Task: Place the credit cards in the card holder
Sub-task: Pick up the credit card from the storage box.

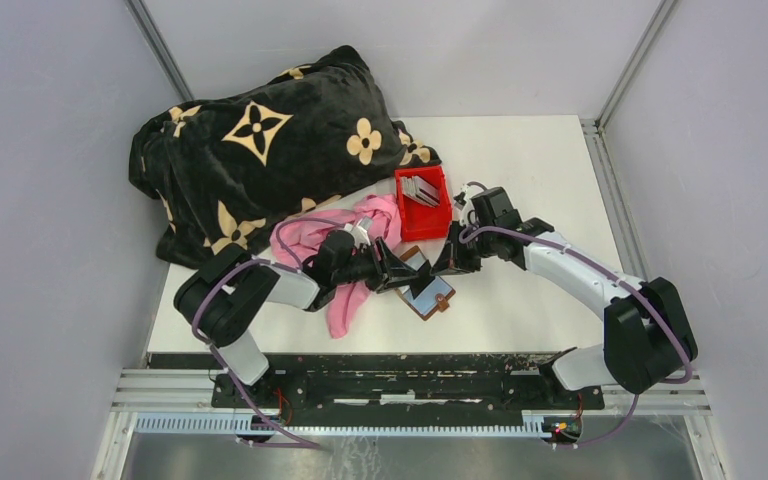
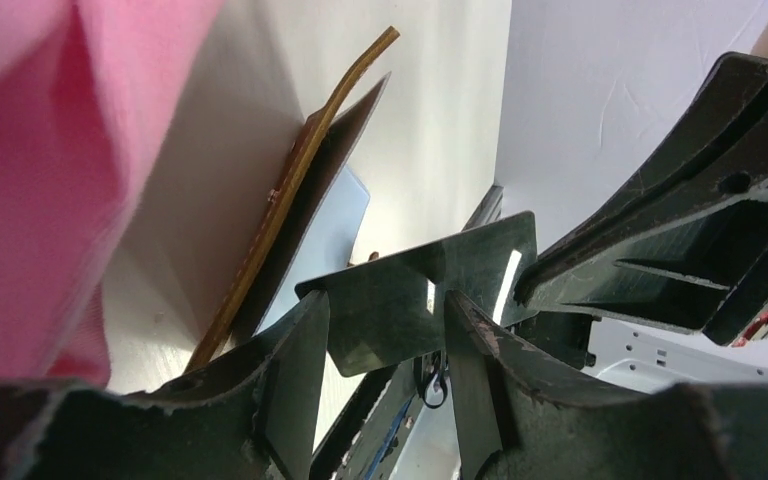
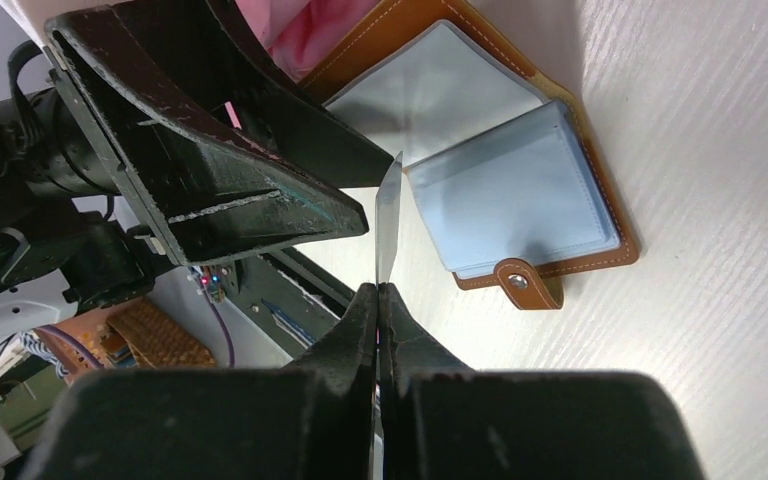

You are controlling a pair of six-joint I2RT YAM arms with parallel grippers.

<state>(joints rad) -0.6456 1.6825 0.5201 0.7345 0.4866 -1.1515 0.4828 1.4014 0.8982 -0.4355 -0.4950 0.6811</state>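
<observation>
Pinching a dark credit card (image 2: 400, 285), the right fingers (image 3: 378, 300) hang near the open card holder (image 3: 520, 190); the left fingers (image 2: 295, 380) stand apart beside the card.

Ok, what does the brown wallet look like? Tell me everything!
The wallet lies open and flat on the white table. It looks like brown leather with pale stitching, with pale blue see-through pockets inside and a strap with a round snap. The right gripper holds a thin card on edge beside the pockets; touching or not, I cannot tell.
</observation>
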